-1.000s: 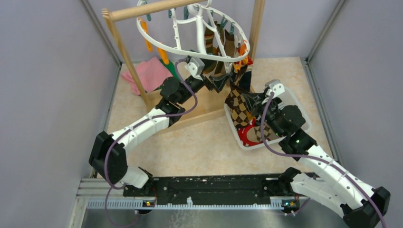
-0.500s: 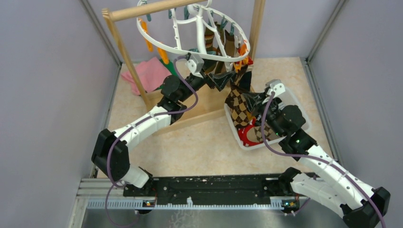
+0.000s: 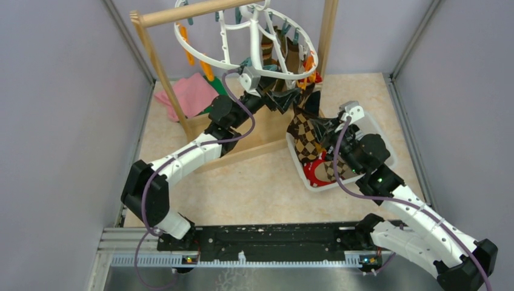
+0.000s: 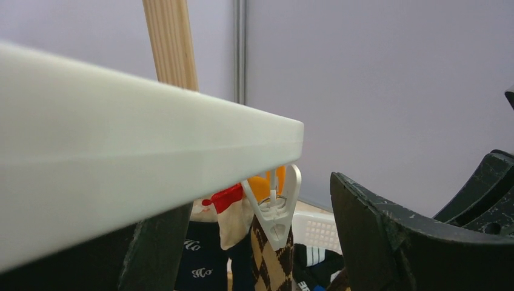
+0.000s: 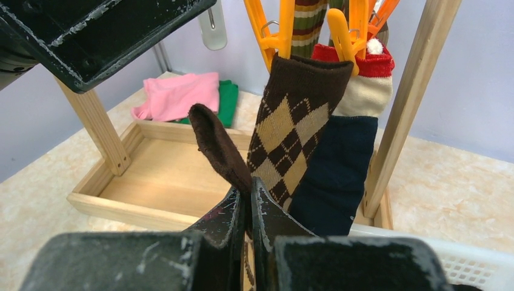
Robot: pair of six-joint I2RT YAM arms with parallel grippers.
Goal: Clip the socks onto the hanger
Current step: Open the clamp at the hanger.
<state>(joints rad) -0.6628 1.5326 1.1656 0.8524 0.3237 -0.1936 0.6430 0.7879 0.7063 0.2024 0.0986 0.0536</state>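
Right now the right gripper [image 5: 249,193] is clamping shut on the plain brown edge of a sock [image 5: 213,140] and holding it up just below the hung socks, near the basket [image 5: 448,254]. The rest of that sock is hiding under the fingers. The left gripper [image 4: 257,203] is hovering with its fingers apart and gripping nothing, right under the hanger [image 4: 139,145] rim. A clip [image 4: 276,211] is dangling in the gap between them, untouched. An argyle sock [image 5: 290,121], a navy sock [image 5: 336,170] and a red-topped sock [image 5: 362,79] are already hanging from orange clips beside the held one. My read on the step: the right arm is presenting the next sock while the left is lining up on a clip. The next move is calling for the left fingers to squeeze a free clip open, the right to feed the brown edge into it, then the left to let go first. I cannot tell if the clip facing the left gripper is free, since argyle fabric is showing directly below it.
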